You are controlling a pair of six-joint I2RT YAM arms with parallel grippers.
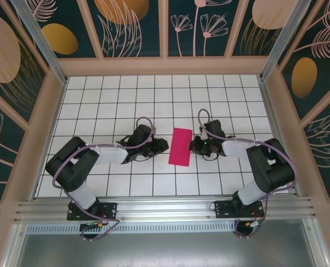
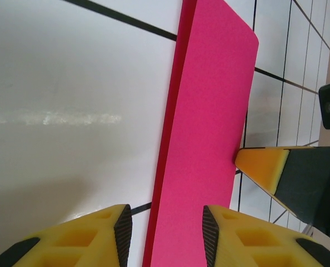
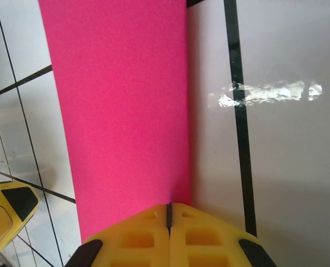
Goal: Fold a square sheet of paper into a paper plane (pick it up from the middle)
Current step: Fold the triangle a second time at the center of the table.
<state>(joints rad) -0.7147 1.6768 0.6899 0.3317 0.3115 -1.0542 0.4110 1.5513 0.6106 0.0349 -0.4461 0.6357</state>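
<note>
Risk: left pincer (image 2: 167, 219), half-wide and holding nothing, can drag upper layer if it moves low, so fold opens. Risk: right pincer (image 3: 169, 210), shut, can slip off edge, then sheet shifts and crease goes crooked. Position: square sheet of paper (image 1: 180, 146), folded to narrow rectangle, lies flat at desk (image 1: 154, 94) centre; left pincer over its left edge, right pincer tip touching its right edge.

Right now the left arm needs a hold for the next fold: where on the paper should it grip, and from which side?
Grip the paper by its left long edge, from the left and low: that edge looks lifted off the table, and the shut right gripper occupies the opposite edge.
</note>
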